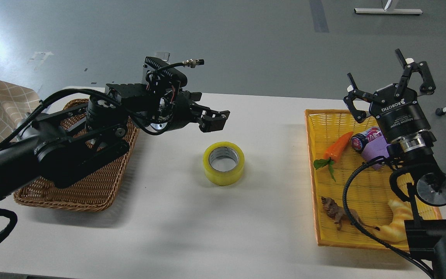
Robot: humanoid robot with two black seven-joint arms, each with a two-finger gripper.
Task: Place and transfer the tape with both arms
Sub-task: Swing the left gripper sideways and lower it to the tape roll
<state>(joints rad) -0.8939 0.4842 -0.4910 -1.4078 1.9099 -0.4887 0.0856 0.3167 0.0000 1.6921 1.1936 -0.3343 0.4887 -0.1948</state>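
A single head view looks forward and steeply down from close above the white table (161,232). The table fills the lower frame; grey floor (246,38) spans the upper frame.
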